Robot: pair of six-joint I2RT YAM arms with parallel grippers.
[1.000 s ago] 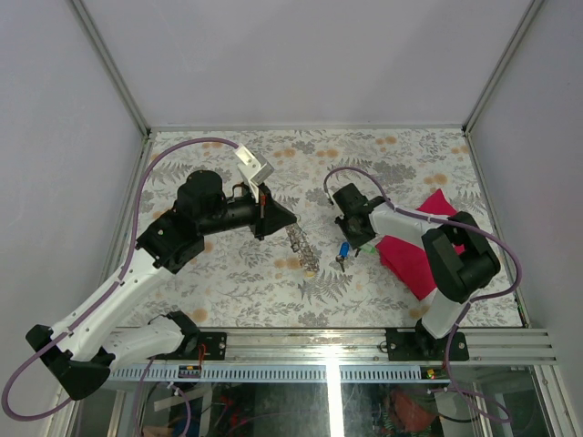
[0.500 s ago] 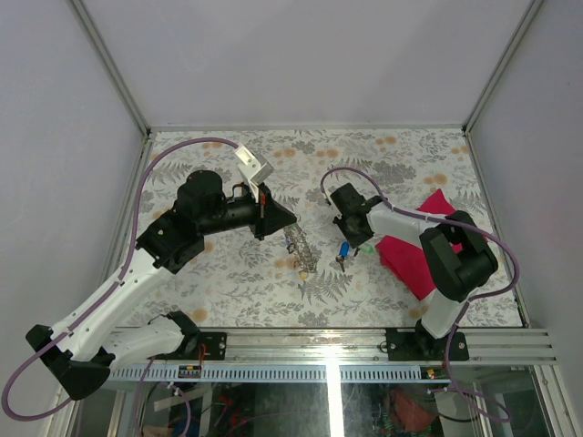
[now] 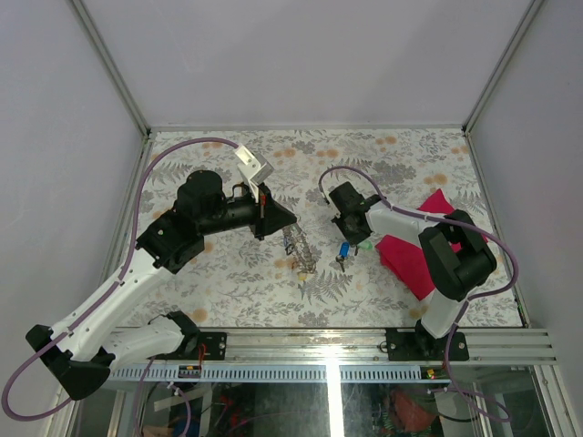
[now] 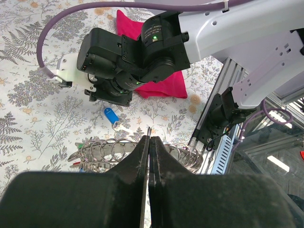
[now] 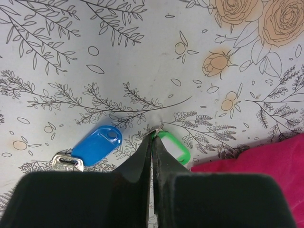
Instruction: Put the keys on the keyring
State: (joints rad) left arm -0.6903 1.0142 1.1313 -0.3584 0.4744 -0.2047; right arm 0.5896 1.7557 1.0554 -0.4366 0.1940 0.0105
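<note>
On my left, my left pincer [image 4: 148, 142] is pressed together on the keyring [image 4: 109, 151], which dangles near mid-table. Rightward, the blue key [image 5: 97, 142] lies flat, and my right pincer [image 5: 153, 137] pinches the green key [image 5: 175, 148]. I should lift it up toward the ring. Red cloth [image 5: 266, 164] crowds the right; open table [image 5: 71, 57] lies leftward.

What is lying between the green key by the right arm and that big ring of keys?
Only the blue key lies on the table between the green key, at the right gripper, and the keyring pinched in the left gripper. It lies flat, so lifting over it looks possible.
</note>
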